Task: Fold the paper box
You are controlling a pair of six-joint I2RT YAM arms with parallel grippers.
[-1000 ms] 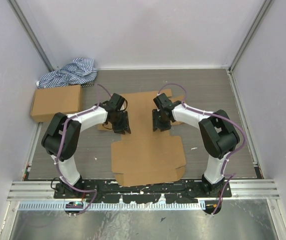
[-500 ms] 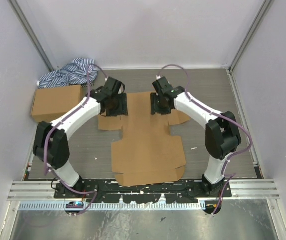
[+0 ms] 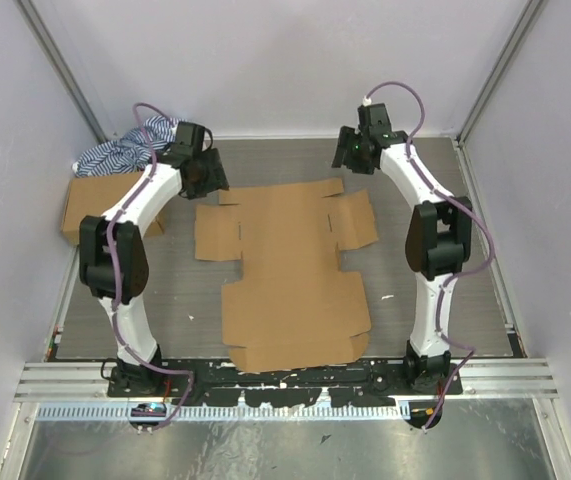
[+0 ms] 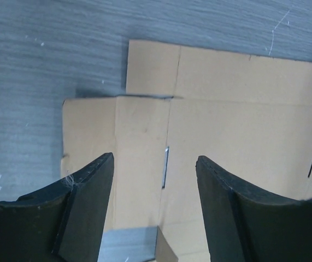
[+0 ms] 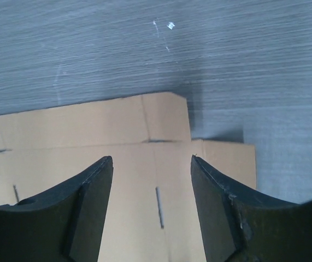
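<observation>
The paper box [image 3: 290, 265] is a brown die-cut cardboard sheet lying flat and unfolded in the middle of the table, side flaps spread out at its far end. My left gripper [image 3: 205, 176] hovers above the sheet's far left corner, open, nothing between its fingers. Through the left wrist view the left flap with a slit [image 4: 165, 166] lies below the gripper [image 4: 154, 158]. My right gripper [image 3: 349, 153] hangs beyond the far right corner, also open and empty. The right wrist view looks down past the gripper [image 5: 151, 158] at the right flap and slit [image 5: 159, 207].
A smaller closed brown cardboard box [image 3: 100, 205] sits at the left wall, partly behind the left arm. A blue-striped cloth [image 3: 115, 152] lies bunched in the far left corner. White walls enclose the table on three sides.
Both grippers have left the sheet's side flaps and moved outward and toward the far wall, rising. Their jaws have widened. The sheet lies flat.
</observation>
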